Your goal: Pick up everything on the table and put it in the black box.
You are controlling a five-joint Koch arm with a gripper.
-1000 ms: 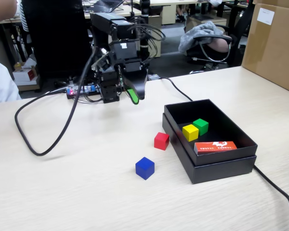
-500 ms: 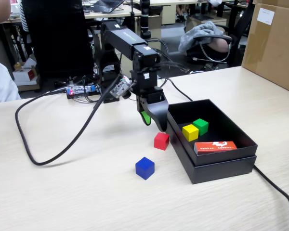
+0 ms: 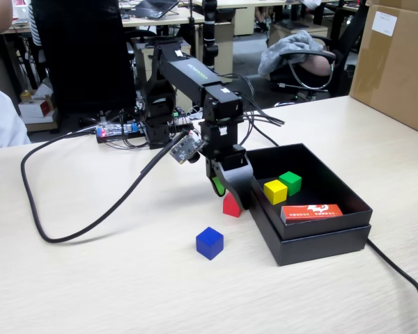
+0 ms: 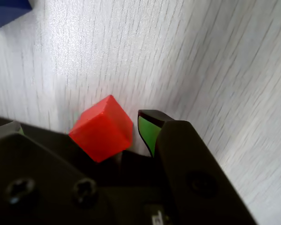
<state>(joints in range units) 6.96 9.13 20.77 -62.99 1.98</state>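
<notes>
The red cube rests on the table just left of the black box. My gripper is lowered over it and stands open. In the wrist view the red cube sits between the jaws of the gripper, close to the green-padded fingertip and well apart from the other one. The blue cube lies alone on the table in front. Inside the box are the yellow cube and the green cube.
A flat orange-red packet leans inside the box's front wall. A thick black cable loops over the table's left half; another runs off at the right. A brown carton stands far right.
The arm has swung from its folded pose at the back out to the right and down, bringing the open gripper onto the red cube. No cube has moved.
</notes>
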